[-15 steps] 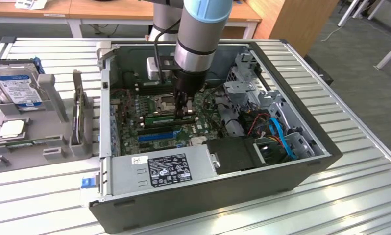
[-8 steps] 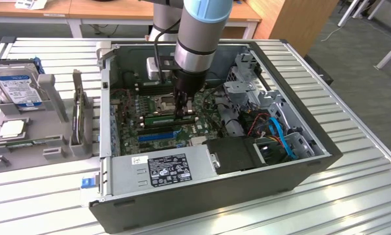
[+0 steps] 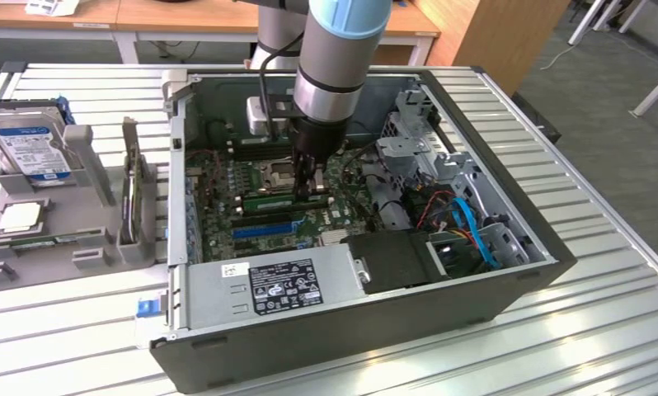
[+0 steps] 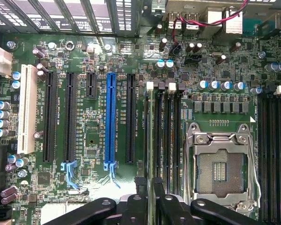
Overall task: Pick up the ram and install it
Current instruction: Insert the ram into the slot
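The ram (image 4: 150, 136) is a thin green stick seen edge-on, standing in a black memory slot next to the CPU socket (image 4: 220, 168). In the exterior view the ram (image 3: 270, 200) lies as a green strip on the motherboard inside the open computer case (image 3: 527, 272). My gripper (image 3: 310, 191) reaches straight down into the case over one end of it. In the wrist view the gripper (image 4: 150, 199) straddles the stick's top edge, its black fingers (image 4: 140, 204) a little apart on either side. The gripper is slightly open.
A blue expansion slot (image 4: 110, 117) and black slots lie beside the memory slots. The power supply (image 3: 279, 285) and drive cage with cables (image 3: 461, 223) crowd the case. Outside it, at the exterior view's left, stand a hard drive (image 3: 32, 148), a CPU (image 3: 19, 217) and an upright card (image 3: 131, 190).
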Controlling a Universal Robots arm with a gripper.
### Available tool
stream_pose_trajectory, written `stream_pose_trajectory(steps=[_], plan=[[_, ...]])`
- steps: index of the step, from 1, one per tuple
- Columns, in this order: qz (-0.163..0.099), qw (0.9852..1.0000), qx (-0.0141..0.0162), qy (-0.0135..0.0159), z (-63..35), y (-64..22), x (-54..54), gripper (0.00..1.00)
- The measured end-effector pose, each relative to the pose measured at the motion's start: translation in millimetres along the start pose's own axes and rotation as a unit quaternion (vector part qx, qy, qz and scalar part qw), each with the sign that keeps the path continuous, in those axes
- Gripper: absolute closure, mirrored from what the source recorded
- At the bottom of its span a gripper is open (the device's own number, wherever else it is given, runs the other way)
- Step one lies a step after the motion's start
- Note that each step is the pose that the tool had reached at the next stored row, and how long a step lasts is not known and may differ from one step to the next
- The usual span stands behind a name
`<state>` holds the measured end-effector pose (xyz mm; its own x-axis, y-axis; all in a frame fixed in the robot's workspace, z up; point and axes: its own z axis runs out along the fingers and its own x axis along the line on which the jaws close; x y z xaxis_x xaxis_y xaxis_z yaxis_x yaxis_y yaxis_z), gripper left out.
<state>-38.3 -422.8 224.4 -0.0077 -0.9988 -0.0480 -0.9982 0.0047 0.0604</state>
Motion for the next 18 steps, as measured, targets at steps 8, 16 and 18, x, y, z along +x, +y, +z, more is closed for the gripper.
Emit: stream_pose_trajectory(steps=[8,16,18], plan=[[0.000,1.0000,0.0000,0.0001,-1.0,0.1,0.0,0.81],[0.000,1.0000,0.0000,0.0000,-13.1,0.8,-0.6,0.81],[0.000,1.0000,0.0000,-0.0001,-17.8,1.1,-0.9,0.81]])
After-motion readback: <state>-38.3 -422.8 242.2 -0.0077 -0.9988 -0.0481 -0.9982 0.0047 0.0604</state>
